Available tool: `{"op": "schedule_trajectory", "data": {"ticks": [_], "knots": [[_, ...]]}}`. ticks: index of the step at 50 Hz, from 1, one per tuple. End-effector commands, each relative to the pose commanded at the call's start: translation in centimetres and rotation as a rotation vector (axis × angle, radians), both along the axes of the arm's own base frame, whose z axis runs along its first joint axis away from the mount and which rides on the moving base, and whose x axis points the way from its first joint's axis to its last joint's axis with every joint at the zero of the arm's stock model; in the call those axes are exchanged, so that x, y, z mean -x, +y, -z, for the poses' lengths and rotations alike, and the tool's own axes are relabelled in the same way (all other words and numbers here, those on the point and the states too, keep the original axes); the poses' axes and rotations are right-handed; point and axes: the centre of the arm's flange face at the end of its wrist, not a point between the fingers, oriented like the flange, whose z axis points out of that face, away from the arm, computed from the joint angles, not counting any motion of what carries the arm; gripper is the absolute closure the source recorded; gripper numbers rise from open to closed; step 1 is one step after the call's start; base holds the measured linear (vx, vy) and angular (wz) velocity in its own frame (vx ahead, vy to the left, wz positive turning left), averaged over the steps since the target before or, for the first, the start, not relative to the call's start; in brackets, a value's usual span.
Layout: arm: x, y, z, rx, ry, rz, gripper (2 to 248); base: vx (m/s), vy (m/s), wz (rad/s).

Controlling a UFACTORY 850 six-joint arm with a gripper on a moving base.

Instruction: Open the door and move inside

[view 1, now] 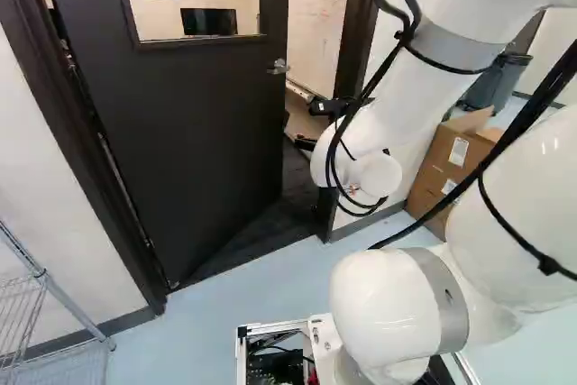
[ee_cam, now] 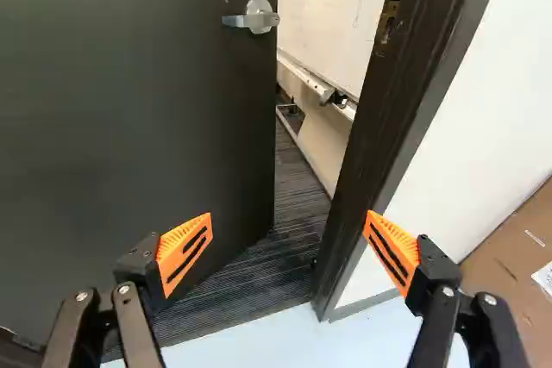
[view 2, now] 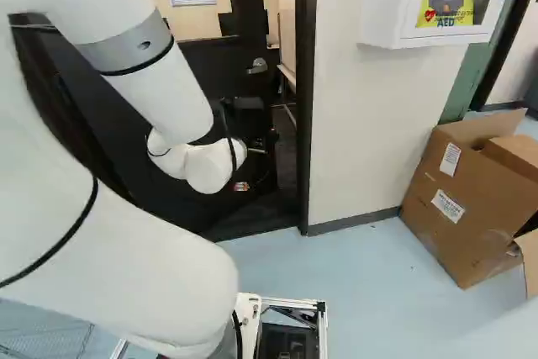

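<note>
Clearance is what I read first in the wrist view: the dark, flat door (ee_cam: 129, 127) stands ajar, swung inward, so its silver lever handle (ee_cam: 254, 19) sits away from the metal strike plate (ee_cam: 388, 23) in the dark door frame (ee_cam: 379, 118). My black tool with orange pads (ee_cam: 289, 215) is released, its fingers spread wide with nothing between them. The handle lies ahead of it, untouched. With the latch free of the frame, I judge a push on the door panel should do, with no need to turn the lever.

In the left base view, the jointed white arm (view 1: 397, 114) reaches forward toward the opening, presumably to push the door further before I drive. The silvery wire rack (view 1: 77, 306) stands near the hinge side, so I'd watch that flank.

In the right base view, the wrist end is at the doorway, close to the frame. The open brown cardboard box (view 2: 462, 199) sits against the wall, right of the entrance; veering that way could clip it.
</note>
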Motion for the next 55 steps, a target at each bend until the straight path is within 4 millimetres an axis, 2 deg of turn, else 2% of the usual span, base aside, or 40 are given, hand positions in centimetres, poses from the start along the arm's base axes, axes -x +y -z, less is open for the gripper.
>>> {"op": "schedule_trajectory", "data": {"ticks": [34,55], "knots": [[0.00,0.00,0.00,0.000,0.000,0.000,3,0.071,0.075,0.128],[0.00,0.00,0.00,0.000,0.000,0.000,3,0.092,0.049,0.053]]}}
